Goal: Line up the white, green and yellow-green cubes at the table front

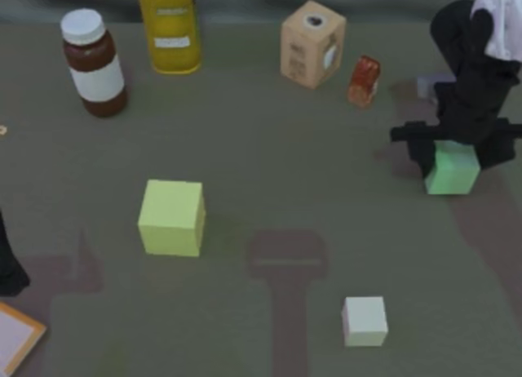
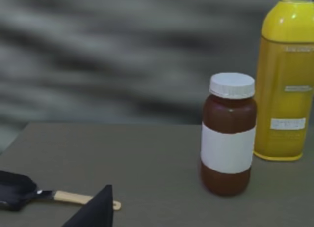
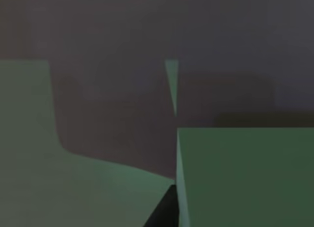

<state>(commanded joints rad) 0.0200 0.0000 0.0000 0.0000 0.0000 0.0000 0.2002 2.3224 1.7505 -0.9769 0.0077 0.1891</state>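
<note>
Covering green cube [image 1: 453, 173]: right gripper [image 1: 455, 145]

Brown jar [image 1: 95, 64], yellow bottle [image 1: 169, 28], tan carton [image 1: 312, 44], red packet [image 1: 364, 81]

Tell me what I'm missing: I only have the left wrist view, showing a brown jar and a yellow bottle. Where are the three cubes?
Observer: In the top view the yellow-green cube sits left of centre, and the white cube sits near the front, towards the right.
Operator: And the green one?
Observer: The green cube is at the table's right side, apart from the other two, with the right gripper down over it.
Operator: Where is my own arm, then?
Observer: The left gripper is parked at the top view's left edge, away from every cube.
</note>
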